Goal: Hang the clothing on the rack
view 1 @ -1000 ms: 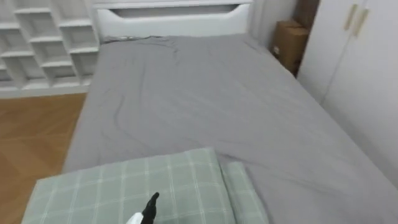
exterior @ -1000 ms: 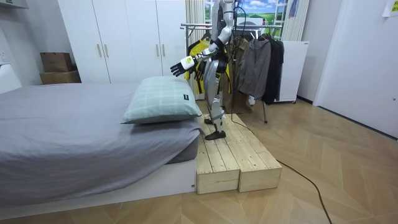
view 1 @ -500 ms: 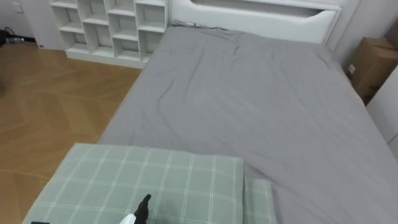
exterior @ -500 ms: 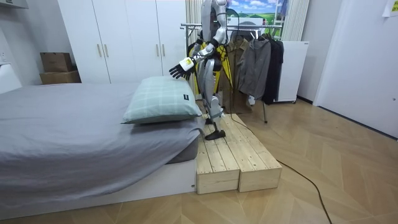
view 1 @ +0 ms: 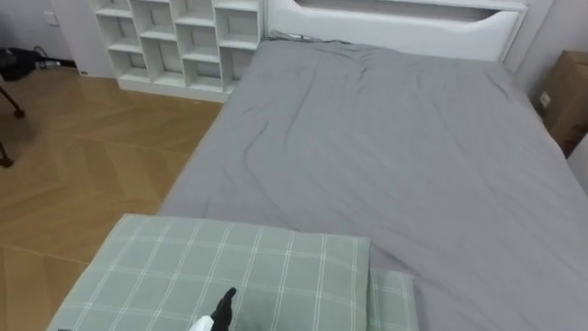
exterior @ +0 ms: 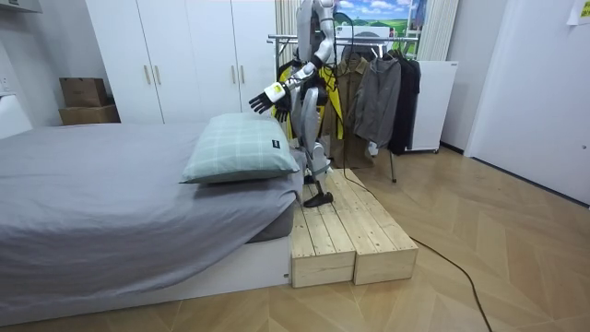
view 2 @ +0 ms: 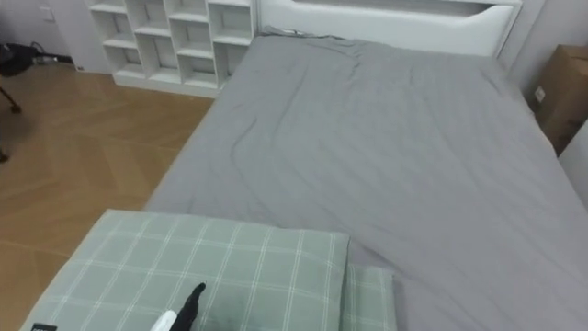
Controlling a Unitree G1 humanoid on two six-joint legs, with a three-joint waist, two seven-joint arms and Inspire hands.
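- At the room view's left, the bed (exterior: 111, 184) lies before me, grey sheet lightly creased; my head camera looks down its length.
- Checked pillow (exterior: 240, 148) rests at the bed's near end, just below my reach.
- Left hand (exterior: 266, 99): held out above the pillow, fingers spread, holding nothing; judged a balancing or ready posture.
- Wooden platform (exterior: 350, 235), against the bed's end, bears my feet and is lower than the mattress top.
- Clothes (exterior: 380, 97) hang on the rack (exterior: 286, 39) behind my back; judged: I must turn before handling them.

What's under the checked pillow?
A second pillow, its end sticking out at the right, on the grey bed. The top pillow covers the rest.
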